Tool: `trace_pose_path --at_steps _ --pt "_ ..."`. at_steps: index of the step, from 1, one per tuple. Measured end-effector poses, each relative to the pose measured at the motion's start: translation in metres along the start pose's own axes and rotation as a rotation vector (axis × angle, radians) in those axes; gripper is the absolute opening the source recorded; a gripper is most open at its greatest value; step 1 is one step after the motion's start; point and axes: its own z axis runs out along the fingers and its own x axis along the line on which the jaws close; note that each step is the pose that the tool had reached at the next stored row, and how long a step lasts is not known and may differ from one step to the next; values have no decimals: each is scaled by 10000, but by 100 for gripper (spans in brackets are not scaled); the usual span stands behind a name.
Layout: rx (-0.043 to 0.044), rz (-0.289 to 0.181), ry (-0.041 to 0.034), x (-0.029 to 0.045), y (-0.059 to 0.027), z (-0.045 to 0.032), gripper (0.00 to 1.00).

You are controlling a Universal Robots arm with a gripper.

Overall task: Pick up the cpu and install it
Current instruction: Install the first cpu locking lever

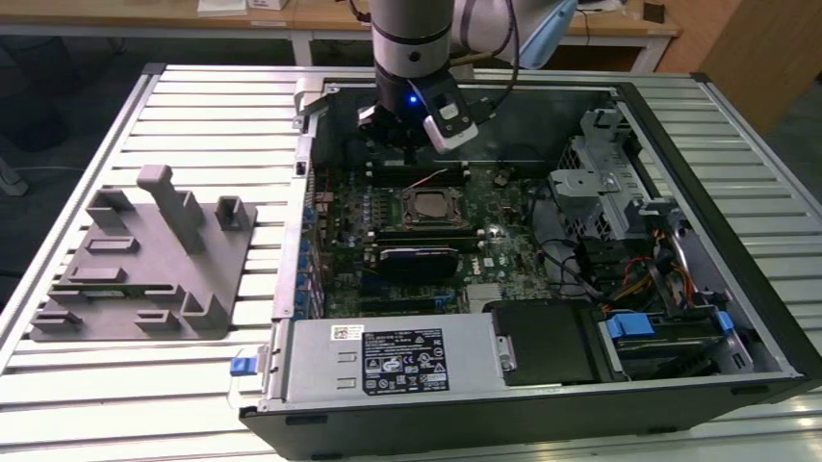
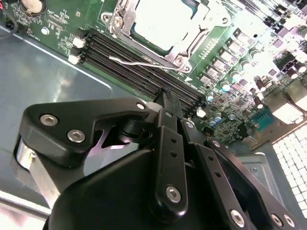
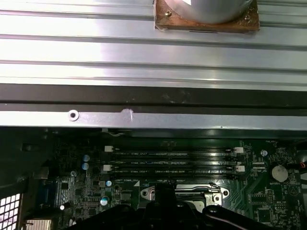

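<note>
Over the memory slots (image 2: pixel 110 48) by an edge of the motherboard (image 1: pixel 507 255), the gripper (image 2: pixel 169 98) is held pinched together on nothing; the cpu (image 2: pixel 160 21) is seated in the socket (image 2: pixel 120 19) mid-board; pins could be bent were the loose-looking lever (image 2: pixel 136 62) snagged.

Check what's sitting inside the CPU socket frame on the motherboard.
The cpu lies inside the socket frame, its pale shiny top showing in the second wrist view. Its underside and the socket contacts are covered by it.
</note>
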Motion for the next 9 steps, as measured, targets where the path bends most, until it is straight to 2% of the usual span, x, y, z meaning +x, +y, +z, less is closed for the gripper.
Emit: trace_pose_path --at_steps 1,3,9 --pt "4 14 -8 0 0 0 11" --pt "31 112 -73 0 -1 2 11" --pt "94 581 -383 1 -6 27 11"
